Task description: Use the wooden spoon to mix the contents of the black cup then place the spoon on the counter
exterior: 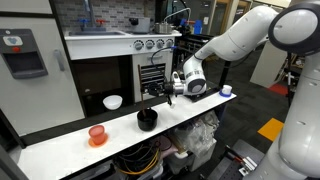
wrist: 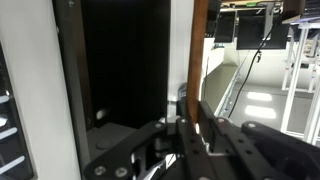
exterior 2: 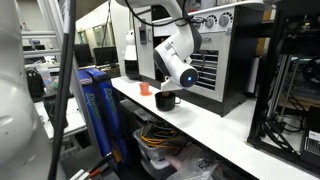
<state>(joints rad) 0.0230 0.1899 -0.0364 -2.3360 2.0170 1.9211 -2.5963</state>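
My gripper point(wrist: 193, 122) is shut on the wooden spoon point(wrist: 198, 55). In the wrist view the spoon's reddish-brown handle stands upright between the fingers. In an exterior view the gripper point(exterior: 160, 93) hangs just above and slightly behind the black cup point(exterior: 147, 120), which stands on the white counter point(exterior: 70, 148). The cup point(exterior 2: 166, 100) and the gripper above it point(exterior 2: 168, 82) also show in the other exterior view. The spoon is only a thin line in one exterior view. I cannot tell whether its tip is inside the cup.
An orange-red translucent cup point(exterior: 97, 134) stands near the counter's front edge. A white bowl point(exterior: 113, 102) sits further back and a small white cup point(exterior: 226, 90) stands at the far end. A black cabinet with racks point(exterior: 150, 60) rises behind the counter.
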